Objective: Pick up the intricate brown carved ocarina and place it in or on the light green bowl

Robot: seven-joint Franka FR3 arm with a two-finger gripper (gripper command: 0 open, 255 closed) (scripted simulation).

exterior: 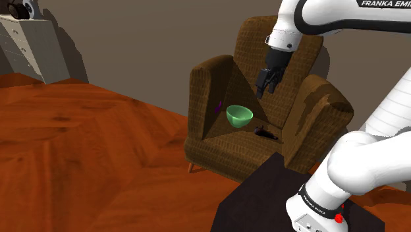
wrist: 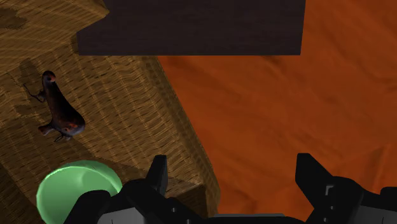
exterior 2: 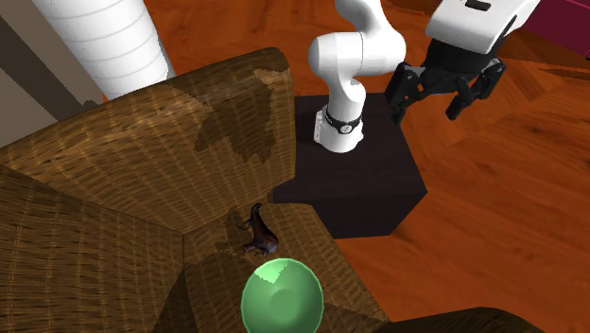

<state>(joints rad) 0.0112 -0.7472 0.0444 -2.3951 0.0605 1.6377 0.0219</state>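
Observation:
A small dark brown carved ocarina [exterior: 265,132] [exterior 2: 260,234] [wrist: 59,111] lies on the seat of a brown woven armchair [exterior: 224,148]. Just beside it on the same seat stands a light green bowl [exterior: 239,116] [exterior 2: 282,298] [wrist: 76,189], upright. My black gripper [exterior: 265,91] [exterior 2: 444,100] [wrist: 232,175] hangs open above the seat with nothing between its fingers. It is well above the ocarina and off to one side, past the seat's front edge as the wrist view shows it.
The armchair's arms [exterior: 318,105] and back [exterior: 283,46] rise around the seat. My dark stand [exterior 2: 355,180] is close in front of the chair on an orange-brown wooden floor [exterior: 79,158]. A small purple object [exterior: 218,106] sits on the chair's arm. A grey cabinet [exterior: 29,43] stands far left.

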